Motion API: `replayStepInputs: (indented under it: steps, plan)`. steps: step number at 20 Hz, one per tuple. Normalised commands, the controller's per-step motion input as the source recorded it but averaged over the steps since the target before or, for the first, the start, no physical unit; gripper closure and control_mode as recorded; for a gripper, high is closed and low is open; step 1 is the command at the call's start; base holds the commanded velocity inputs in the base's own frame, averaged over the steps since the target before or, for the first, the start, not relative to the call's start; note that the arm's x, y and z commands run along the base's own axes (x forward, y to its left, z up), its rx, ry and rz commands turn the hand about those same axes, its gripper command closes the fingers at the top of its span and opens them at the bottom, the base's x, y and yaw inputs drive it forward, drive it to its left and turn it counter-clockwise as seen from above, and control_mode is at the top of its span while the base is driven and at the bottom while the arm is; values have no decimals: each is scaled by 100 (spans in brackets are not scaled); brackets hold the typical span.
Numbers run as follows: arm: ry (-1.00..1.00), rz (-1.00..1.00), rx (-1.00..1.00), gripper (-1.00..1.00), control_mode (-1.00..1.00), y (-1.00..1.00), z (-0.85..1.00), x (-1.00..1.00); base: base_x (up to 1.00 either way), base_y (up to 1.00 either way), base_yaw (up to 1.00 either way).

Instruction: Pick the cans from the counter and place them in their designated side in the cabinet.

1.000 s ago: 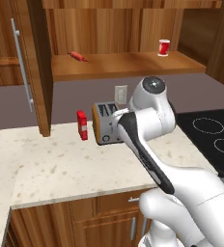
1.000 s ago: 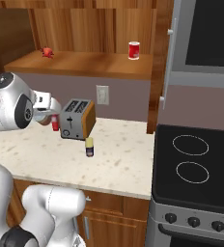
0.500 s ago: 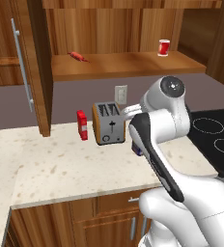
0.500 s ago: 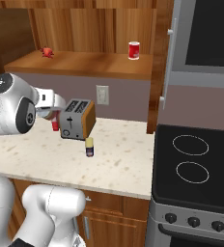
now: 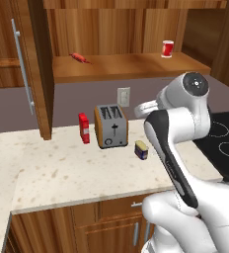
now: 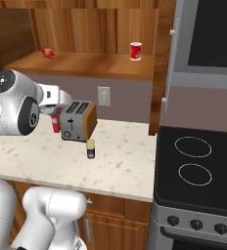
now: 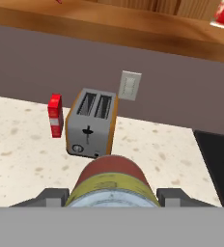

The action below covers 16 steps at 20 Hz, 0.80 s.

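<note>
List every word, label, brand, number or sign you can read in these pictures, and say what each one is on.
No text can be read anywhere.
The can held in the pincer: red and yellow label bands, no letters legible.
Red carton: a pale band, too blurred to read.
Red cup on the cabinet shelf: too small to tell.
Toaster: a lever and dial, no markings legible.
Blue can: plain yellow top, nothing legible.

Arm's bent up high, elbow joint sitting around 1 o'clock in the left base view, forearm reaching across toward 9 o'clock. Gripper point(image 7: 112, 195) is clamped on the round can point(image 7: 112, 185), one finger point(image 7: 51, 197) at 9 o'clock of it, the other at 3 o'clock, jaws partway apart around it, held up off the surface.
</note>
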Motion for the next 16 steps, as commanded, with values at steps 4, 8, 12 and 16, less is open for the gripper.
replayStepInputs:
  steps: [4, 8, 12, 16]
  plan:
    - [0, 0, 1, 100, -100, -23, 40, -11, 0, 0, 0]
    - [0, 0, 1, 100, -100, -25, 39, -6, 0, 0, 0]
    - [0, 0, 1, 100, -100, -24, 37, -7, 0, 0, 0]
    - [0, 0, 1, 100, -100, -23, 34, -4, 0, 0, 0]
